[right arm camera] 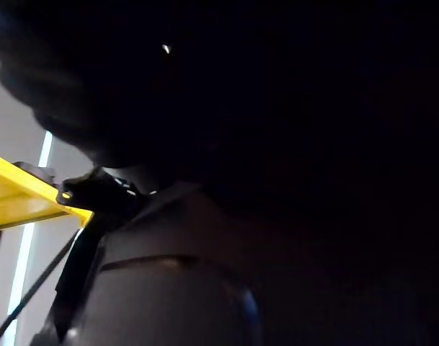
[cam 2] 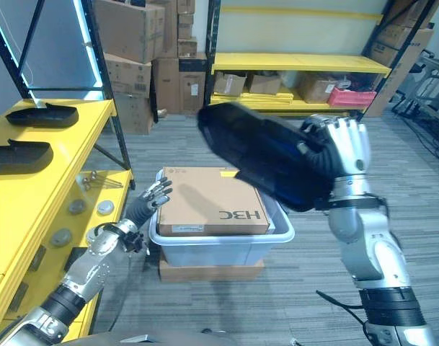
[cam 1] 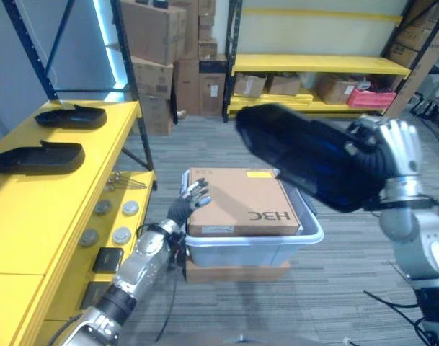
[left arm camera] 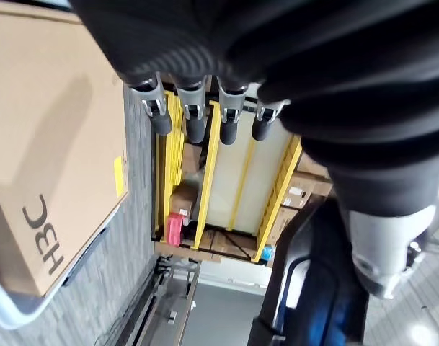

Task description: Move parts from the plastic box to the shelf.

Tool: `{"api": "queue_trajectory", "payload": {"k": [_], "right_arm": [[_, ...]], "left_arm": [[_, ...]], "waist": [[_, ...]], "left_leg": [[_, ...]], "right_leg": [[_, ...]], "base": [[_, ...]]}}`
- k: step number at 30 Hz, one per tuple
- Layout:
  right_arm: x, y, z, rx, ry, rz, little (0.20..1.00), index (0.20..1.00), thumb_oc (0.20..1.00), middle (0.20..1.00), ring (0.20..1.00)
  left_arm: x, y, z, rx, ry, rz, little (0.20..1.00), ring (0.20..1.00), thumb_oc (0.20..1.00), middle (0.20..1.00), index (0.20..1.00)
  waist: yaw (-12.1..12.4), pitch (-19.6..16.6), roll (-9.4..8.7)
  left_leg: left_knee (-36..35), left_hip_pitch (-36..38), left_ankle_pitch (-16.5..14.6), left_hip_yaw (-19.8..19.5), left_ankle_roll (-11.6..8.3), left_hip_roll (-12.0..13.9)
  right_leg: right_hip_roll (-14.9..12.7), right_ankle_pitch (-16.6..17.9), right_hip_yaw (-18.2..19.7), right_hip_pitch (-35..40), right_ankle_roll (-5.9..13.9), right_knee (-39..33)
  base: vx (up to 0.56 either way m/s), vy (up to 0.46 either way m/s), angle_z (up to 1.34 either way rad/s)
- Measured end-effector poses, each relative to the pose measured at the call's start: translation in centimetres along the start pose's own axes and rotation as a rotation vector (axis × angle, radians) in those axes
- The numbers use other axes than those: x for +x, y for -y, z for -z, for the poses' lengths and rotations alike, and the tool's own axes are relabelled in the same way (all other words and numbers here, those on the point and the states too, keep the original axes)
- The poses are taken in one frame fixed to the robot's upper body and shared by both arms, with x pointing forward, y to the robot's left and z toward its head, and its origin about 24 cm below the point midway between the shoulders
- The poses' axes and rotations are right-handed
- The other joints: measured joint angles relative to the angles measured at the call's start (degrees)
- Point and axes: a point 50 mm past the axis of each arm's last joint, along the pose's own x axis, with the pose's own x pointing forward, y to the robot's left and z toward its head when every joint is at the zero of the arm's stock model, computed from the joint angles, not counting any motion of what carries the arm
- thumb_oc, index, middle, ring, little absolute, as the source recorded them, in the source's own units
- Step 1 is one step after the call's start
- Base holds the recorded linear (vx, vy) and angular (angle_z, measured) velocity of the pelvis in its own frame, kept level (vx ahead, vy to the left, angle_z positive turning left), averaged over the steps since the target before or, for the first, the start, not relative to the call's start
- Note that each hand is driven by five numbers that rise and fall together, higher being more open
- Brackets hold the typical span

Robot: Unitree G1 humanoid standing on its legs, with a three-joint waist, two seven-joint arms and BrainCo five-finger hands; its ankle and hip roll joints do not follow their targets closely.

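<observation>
Above the plastic box [cam 1: 306,238], our right hand [cam 2: 347,148] is clamping a black part [cam 2: 262,155]; our left hand [cam 1: 192,196], fingers straight, is hovering beside its left rim.

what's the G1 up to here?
It is moving parts from the plastic box to the yellow shelf. The right hand holds a large black part in the air above the box. The left hand, fingers open, hovers near the edge of the cardboard box lying in the plastic box. Two black parts already lie on the shelf.
</observation>
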Motion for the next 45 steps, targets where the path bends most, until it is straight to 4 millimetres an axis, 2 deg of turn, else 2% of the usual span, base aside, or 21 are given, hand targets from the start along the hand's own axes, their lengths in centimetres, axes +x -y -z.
{"api": "queue_trajectory", "payload": {"k": [1,2,4,7,12,19,20,21,32,34,41,43,45], "right_arm": [[-0.1,-0.8,-0.9,0.032,0.033,-0.027,0.200,0.200,0.200,0.200,0.200],[-0.1,-0.8,-0.9,0.032,0.033,-0.027,0.200,0.200,0.200,0.200,0.200],[-0.1,-2.0,-2.9,0.094,0.106,-0.064,0.200,0.200,0.200,0.200,0.200],[0.2,-2.8,-4.8,0.173,0.157,-0.069,0.200,0.200,0.200,0.200,0.200],[0.6,-3.1,-6.6,0.217,0.244,-0.094,0.200,0.200,0.200,0.200,0.200],[1.3,-3.3,-8.0,0.285,0.269,-0.080,0.200,0.200,0.200,0.200,0.200],[1.6,-3.5,-8.5,0.311,0.277,-0.076,0.200,0.200,0.200,0.200,0.200],[1.6,-3.5,-8.7,0.318,0.281,-0.077,0.200,0.200,0.200,0.200,0.200],[1.9,-5.0,-9.3,0.504,0.215,-0.139,0.200,0.200,0.200,0.200,0.200],[1.9,-5.0,-9.3,0.536,0.205,-0.145,0.200,0.200,0.200,0.200,0.200],[1.7,-5.2,-9.3,0.578,0.194,-0.159,0.200,0.200,0.200,0.200,0.200],[0.9,-5.4,-8.9,0.626,0.143,-0.153,0.200,0.200,0.200,0.200,0.200],[-0.2,-5.4,-8.8,0.688,0.106,-0.144,0.200,0.200,0.200,0.200,0.200]], "left_arm": [[0.4,0.6,0.1,-0.016,-0.001,0.016,1.000,1.000,1.000,1.000,1.000],[0.4,0.6,0.1,-0.016,-0.001,0.016,1.000,1.000,1.000,1.000,1.000],[1.0,0.9,0.2,-0.038,-0.009,0.018,1.000,1.000,1.000,1.000,1.000],[1.5,1.1,0.0,-0.060,-0.010,0.021,1.000,1.000,1.000,1.000,1.000],[2.6,1.7,-0.6,-0.096,0.005,0.031,1.000,1.000,1.000,1.000,1.000],[4.2,1.6,-1.4,-0.152,0.014,-0.014,1.000,1.000,1.000,1.000,1.000],[4.3,1.7,-1.5,-0.193,0.026,-0.015,0.398,0.398,0.398,0.398,0.398],[4.3,1.8,-1.6,-0.201,0.030,-0.013,0.200,0.200,0.200,0.200,0.200],[3.8,0.8,-2.6,-0.165,0.087,0.016,0.200,0.200,0.200,0.200,0.200],[3.5,0.5,-3.3,-0.095,0.099,0.027,0.200,0.200,0.200,0.200,0.200],[3.2,-0.3,-3.7,0.049,0.110,0.013,0.200,0.200,0.200,0.200,0.200],[2.9,-0.4,-4.1,0.132,0.128,-0.013,0.200,0.200,0.200,0.200,0.200],[2.2,-0.6,-5.4,0.259,0.180,-0.046,0.200,0.200,0.200,0.200,0.200]], "waist": [[0.02,-0.16,0.23],[0.02,-0.16,0.23],[-0.03,-0.22,0.33],[-0.16,-0.21,0.32],[0.04,-0.16,0.25],[-0.34,-0.08,0.11],[-0.50,-0.07,0.10],[-0.50,-0.06,0.08],[-0.16,0.28,-0.34],[-0.12,0.54,-0.22],[0.53,2.56,0.41],[1.44,3.05,0.89],[3.15,3.61,1.17]], "left_leg": [[-0.05,0.12,0.00,0.46,0.00,-0.02],[-0.05,0.12,0.00,0.46,0.00,-0.02],[-0.04,0.15,0.00,0.77,0.00,-0.04],[-0.02,0.07,-0.01,0.97,0.00,-0.04],[-0.02,-0.01,-0.02,1.00,0.00,0.00],[-0.03,-0.03,-0.09,1.08,0.00,-0.03],[-0.03,-0.01,-0.11,1.11,-0.01,-0.03],[-0.03,-0.02,-0.13,1.13,-0.01,-0.03],[-0.06,0.13,-0.31,1.70,0.00,-0.05],[-0.05,-0.15,-0.30,1.83,0.00,-0.06],[0.03,-0.26,-0.29,1.80,-0.01,-0.06],[0.32,-0.95,-0.27,0.97,-0.02,0.06],[1.20,-2.32,-0.28,0.28,-0.04,0.36]], "right_leg": [[0.02,0.03,0.36,-0.01,-0.04,0.00],[0.02,0.03,0.36,-0.01,-0.04,0.00],[0.03,0.10,0.55,-0.15,-0.14,0.00],[0.06,0.13,0.70,-0.33,-0.17,0.02],[0.10,0.09,0.68,-0.39,-0.12,-0.05],[0.12,0.16,0.74,-0.53,-0.20,0.00],[0.17,0.18,0.76,-0.57,-0.24,0.01],[0.18,0.18,0.78,-0.62,-0.24,0.01],[0.25,0.16,1.21,-0.79,-0.22,0.09],[0.24,0.21,1.33,-1.16,-0.28,0.24],[0.20,0.38,1.35,-1.29,-0.52,0.47],[0.17,0.33,0.73,-1.43,-0.48,0.52],[0.04,0.34,0.30,-1.95,-0.52,0.59]], "base": [[-0.01,0.022,-0.07],[-0.01,0.019,-0.06],[-0.04,0.035,-0.06],[-0.02,0.014,-0.03],[-0.01,0.002,0.00],[-0.01,0.003,0.00],[0.00,0.000,0.00],[0.00,0.000,0.00],[-0.01,-0.002,-0.02],[-0.02,-0.007,-0.02],[-0.02,-0.023,0.00],[-0.05,-0.078,0.15],[-0.03,-0.073,0.16]]}}
